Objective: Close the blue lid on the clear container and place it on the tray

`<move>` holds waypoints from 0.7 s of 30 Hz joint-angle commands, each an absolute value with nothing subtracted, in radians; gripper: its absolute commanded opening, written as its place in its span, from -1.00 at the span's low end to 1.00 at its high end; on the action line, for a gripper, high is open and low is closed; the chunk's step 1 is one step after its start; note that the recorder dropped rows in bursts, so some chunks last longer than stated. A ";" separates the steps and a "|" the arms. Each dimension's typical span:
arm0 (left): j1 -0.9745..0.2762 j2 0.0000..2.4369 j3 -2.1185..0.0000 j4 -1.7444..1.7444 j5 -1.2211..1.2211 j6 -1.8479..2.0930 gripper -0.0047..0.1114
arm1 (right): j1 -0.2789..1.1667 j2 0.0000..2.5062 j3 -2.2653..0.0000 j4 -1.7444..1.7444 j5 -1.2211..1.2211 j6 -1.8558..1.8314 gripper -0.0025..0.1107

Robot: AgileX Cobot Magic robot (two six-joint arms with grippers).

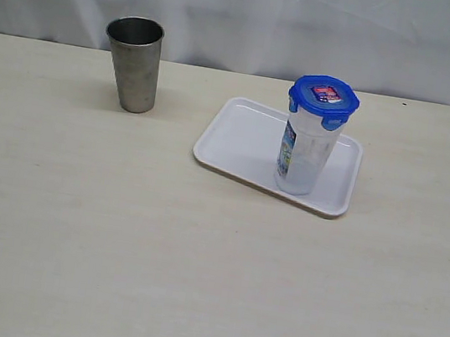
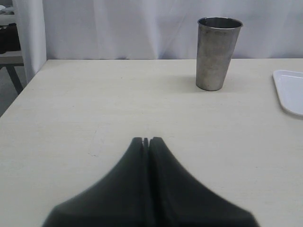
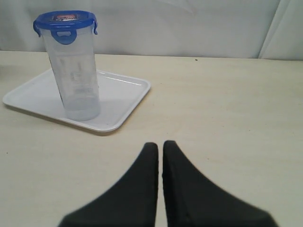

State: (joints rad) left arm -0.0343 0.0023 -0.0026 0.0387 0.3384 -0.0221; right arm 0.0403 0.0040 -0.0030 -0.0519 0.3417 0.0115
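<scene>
The left gripper point(image 2: 146, 140) was clenched on nothing; the steel tumbler point(image 1: 132, 63) stood far left. On the tray point(image 1: 237, 141), near its near rim, stood the clear container point(image 1: 303, 159) wearing the blue lid point(image 1: 325, 94). Being tall and narrow, it could have toppled if nudged. The right gripper point(image 3: 160, 144) was clenched and empty.

table point(image 1: 112, 245): big, pale, looks like wood | back: white curtain point(image 1: 273, 15) with soft folds hangs behind it | light: soft, even

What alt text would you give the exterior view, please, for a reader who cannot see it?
A clear container with its blue lid on stands upright on a white tray on a pale table. A steel tumbler stands farther left, off the tray.
</scene>
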 commanded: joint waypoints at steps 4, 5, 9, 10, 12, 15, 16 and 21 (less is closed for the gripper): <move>-0.031 0.000 0.000 0.041 0.324 -0.025 -0.92 | 0.037 0.000 0.000 -0.055 0.346 0.016 -0.88; -0.031 0.000 0.000 0.041 0.324 -0.025 -0.92 | 0.037 0.000 0.000 -0.055 0.346 0.016 -0.88; -0.031 0.000 0.000 0.041 0.324 -0.025 -0.92 | 0.037 0.000 0.000 -0.055 0.346 0.016 -0.88; -0.031 0.000 0.000 0.041 0.324 -0.025 -0.92 | 0.037 0.000 0.000 -0.055 0.346 0.016 -0.88; -0.031 0.000 0.000 0.041 0.324 -0.025 -0.92 | 0.037 0.000 0.000 -0.055 0.346 0.016 -0.88; -0.031 0.000 0.000 0.041 0.324 -0.025 -0.92 | 0.037 0.000 0.000 -0.055 0.346 0.016 -0.88; -0.031 0.000 0.000 0.041 0.324 -0.025 -0.92 | 0.037 0.000 0.000 -0.055 0.346 0.016 -0.88; -0.031 0.000 0.000 0.041 0.324 -0.025 -0.92 | 0.037 0.000 0.000 -0.055 0.346 0.016 -0.88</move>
State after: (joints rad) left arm -0.0343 0.0023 -0.0026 0.0387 0.3384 -0.0221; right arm 0.0403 0.0040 -0.0030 -0.0519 0.3417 0.0121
